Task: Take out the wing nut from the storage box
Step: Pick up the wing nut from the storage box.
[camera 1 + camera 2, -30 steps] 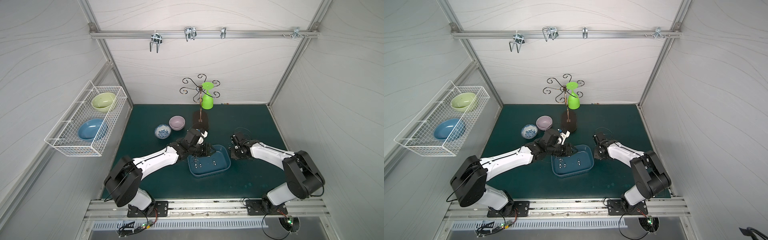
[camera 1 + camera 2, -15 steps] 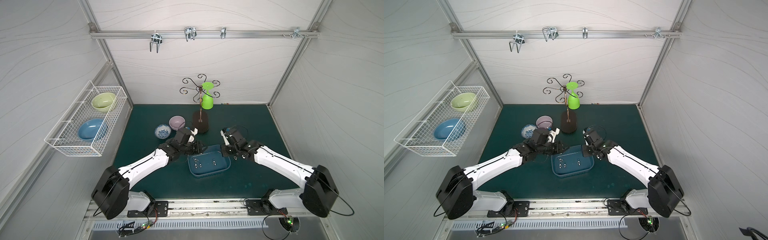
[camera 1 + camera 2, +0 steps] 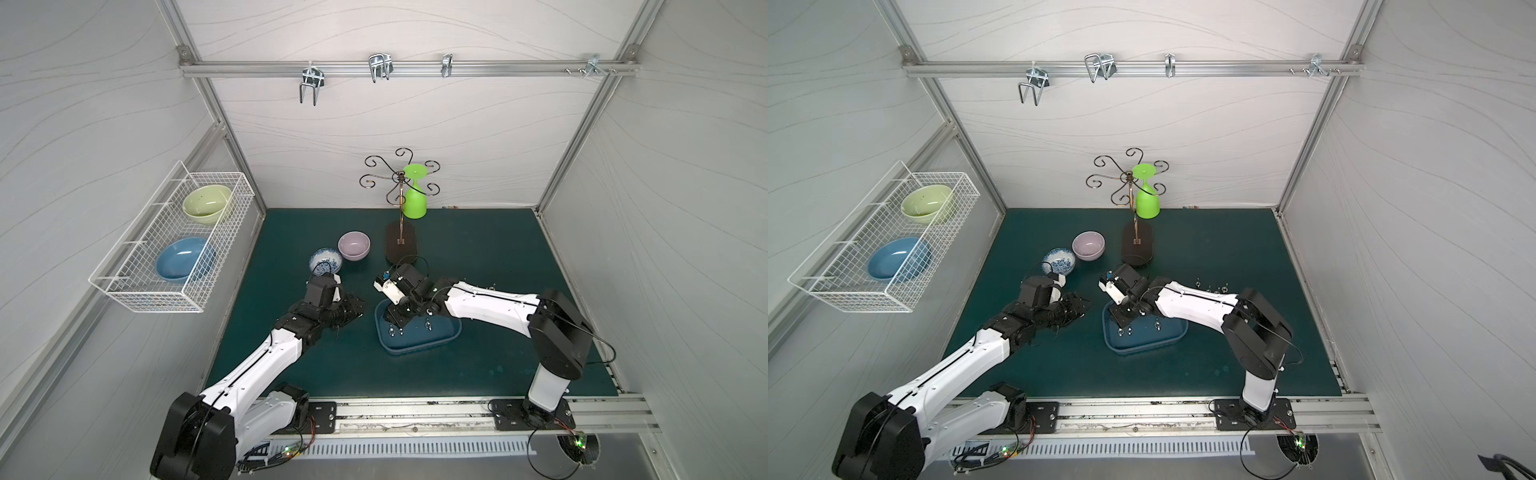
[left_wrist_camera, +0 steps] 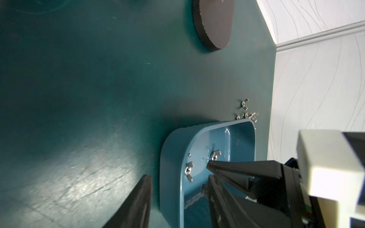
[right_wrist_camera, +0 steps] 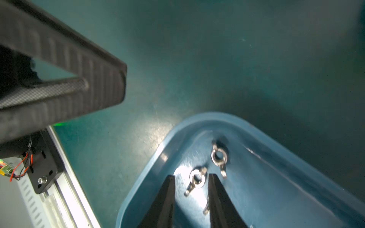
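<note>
While the right gripper (image 5: 191, 176) reaches into the storage box (image 3: 419, 347), its jaws stand apart on either side of a wing nut (image 5: 196, 179) lying on the box floor. The left gripper (image 3: 355, 311), also spread and empty, hangs just beside the box.

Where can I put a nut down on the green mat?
Bare mat: the strip between the storage box and the front rail, and the far right corner beside the stand base. Crowded: left tool and right tool at the box, bowls behind them, loose wing nuts beyond the right arm.
</note>
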Robot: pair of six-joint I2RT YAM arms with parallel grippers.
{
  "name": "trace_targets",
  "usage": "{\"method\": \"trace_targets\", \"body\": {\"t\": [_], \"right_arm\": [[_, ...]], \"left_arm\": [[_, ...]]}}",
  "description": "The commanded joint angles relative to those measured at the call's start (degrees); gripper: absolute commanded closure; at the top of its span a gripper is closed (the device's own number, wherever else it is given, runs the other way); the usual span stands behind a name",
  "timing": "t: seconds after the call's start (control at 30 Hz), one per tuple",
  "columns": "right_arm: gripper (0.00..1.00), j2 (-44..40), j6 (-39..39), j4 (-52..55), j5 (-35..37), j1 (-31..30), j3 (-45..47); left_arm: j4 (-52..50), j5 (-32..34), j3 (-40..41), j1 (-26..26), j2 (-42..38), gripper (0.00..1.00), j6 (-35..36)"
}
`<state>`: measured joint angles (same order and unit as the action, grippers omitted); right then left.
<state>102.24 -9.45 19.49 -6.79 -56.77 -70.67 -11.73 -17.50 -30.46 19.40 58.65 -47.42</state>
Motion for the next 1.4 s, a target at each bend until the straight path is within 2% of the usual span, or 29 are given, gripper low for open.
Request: {"method": "trace_targets", "body": {"t": [0.0,0.13,0.43,0.8,1.17,1.37], "right_arm": [[0.67,2.7,2.1,0.2,0.0,-0.3,-1.4],[0.67,4.4,2.9,0.1,3.2,-0.4,-1.9],[0.67,7.9,4.1,0.2,3.1,-0.7,-3.3],[0.70,11.2,3.1,0.2,7.8,-2.0,-5.2],[0.84,13.4,3.5,2.4,11.1,-2.4,-7.0],[0.99,12.0,2.7,1.5,11.0,-2.4,-5.8]], "left_arm": [[0.6,-0.8,0.1,-1.1,0.1,0.50,-0.3],[1.4,-2.2,0.1,-1.4,1.4,0.50,-0.3],[1.4,-2.7,-0.2,-1.4,2.1,0.50,0.2],[1.4,-3.5,0.0,-1.4,0.7,0.50,0.0],[1.6,-4.0,0.2,-1.4,0.3,0.50,0.2],[2.0,-4.2,0.1,-1.4,0.7,0.51,0.1]]}}
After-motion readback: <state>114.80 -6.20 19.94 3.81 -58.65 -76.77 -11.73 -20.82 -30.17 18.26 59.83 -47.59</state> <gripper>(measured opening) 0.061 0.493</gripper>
